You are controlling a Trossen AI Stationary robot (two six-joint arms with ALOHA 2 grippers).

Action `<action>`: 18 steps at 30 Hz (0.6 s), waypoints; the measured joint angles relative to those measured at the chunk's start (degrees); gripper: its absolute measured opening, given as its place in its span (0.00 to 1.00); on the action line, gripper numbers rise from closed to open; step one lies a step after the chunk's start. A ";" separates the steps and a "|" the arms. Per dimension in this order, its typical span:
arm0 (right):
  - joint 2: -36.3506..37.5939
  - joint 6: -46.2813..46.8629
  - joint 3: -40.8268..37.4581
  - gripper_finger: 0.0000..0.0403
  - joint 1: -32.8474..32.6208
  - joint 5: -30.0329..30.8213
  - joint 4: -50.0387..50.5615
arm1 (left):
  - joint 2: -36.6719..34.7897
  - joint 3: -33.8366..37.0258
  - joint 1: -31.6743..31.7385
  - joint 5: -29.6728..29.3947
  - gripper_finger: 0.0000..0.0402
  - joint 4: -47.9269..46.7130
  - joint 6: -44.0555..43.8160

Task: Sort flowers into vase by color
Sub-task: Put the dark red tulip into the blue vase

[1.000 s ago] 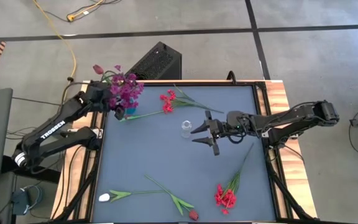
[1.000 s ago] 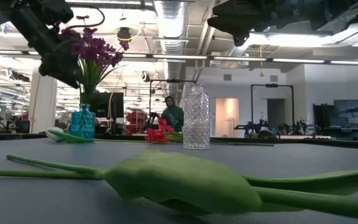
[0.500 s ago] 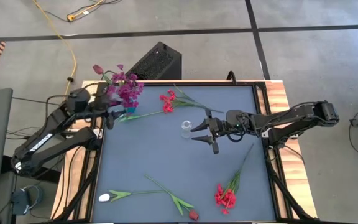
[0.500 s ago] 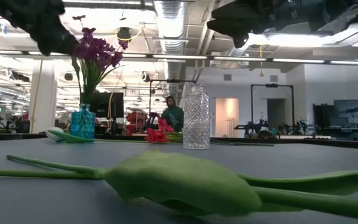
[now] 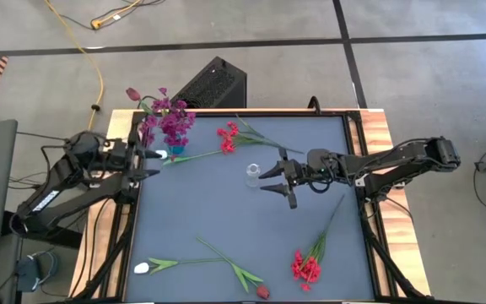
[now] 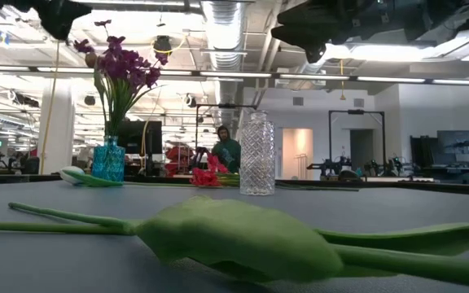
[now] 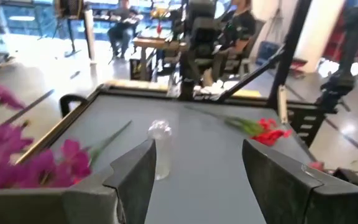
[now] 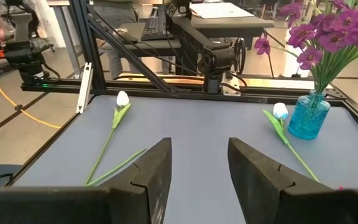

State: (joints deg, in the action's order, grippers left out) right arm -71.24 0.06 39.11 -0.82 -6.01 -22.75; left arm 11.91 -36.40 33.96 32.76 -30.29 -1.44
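Note:
Purple flowers (image 5: 169, 125) stand with their stems in a blue vase (image 5: 175, 150) at the table's far left. Beside it lies a white flower (image 8: 280, 111). A clear glass vase (image 5: 252, 175) stands mid-table. Red flowers (image 5: 229, 138) lie flat behind it, and a red bunch (image 5: 305, 268) lies near the front right. Another white flower (image 5: 142, 268) and a red bloom (image 5: 262, 292) lie at the near edge. My left gripper (image 5: 144, 162) hangs open at the table's left edge, clear of the purple flowers. My right gripper (image 5: 277, 179) stays open just right of the clear vase, holding nothing.
Long green stems and leaves (image 6: 243, 240) lie across the near part of the table. A black box (image 5: 213, 84) sits on the floor behind the far edge. Bare grey table top (image 5: 209, 211) lies between the vases and the near flowers. People sit in the room beyond.
My left gripper has drawn back from the purple flowers toward the table's left edge, rising and tipping level as it went. The purple flowers stay upright in the blue vase. My right arm has kept still.

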 joint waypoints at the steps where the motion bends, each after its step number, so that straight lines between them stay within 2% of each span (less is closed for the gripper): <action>1: 0.00 0.12 0.00 0.45 0.19 0.01 -0.01 | 0.68 -0.01 -0.66 0.00 0.56 1.31 -0.51; 6: 0.00 1.49 0.02 0.45 0.80 0.01 0.02 | 7.13 -0.02 -5.42 0.47 0.54 9.04 -0.87; 9: 0.00 1.61 0.02 0.45 0.99 0.01 0.08 | 13.72 0.01 -10.92 0.48 0.54 13.39 -0.97; 14: 0.00 1.71 0.02 0.45 0.99 0.03 0.12 | 25.01 0.04 -24.93 -1.72 0.54 20.69 -1.30; 18: 0.01 1.90 0.02 0.45 1.28 0.02 1.19 | 31.42 -0.64 -38.35 -9.95 0.54 23.49 2.34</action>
State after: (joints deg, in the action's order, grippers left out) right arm -71.23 1.96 39.13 0.45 -5.99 -21.56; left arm 43.33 -37.05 -4.39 22.81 -6.80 0.91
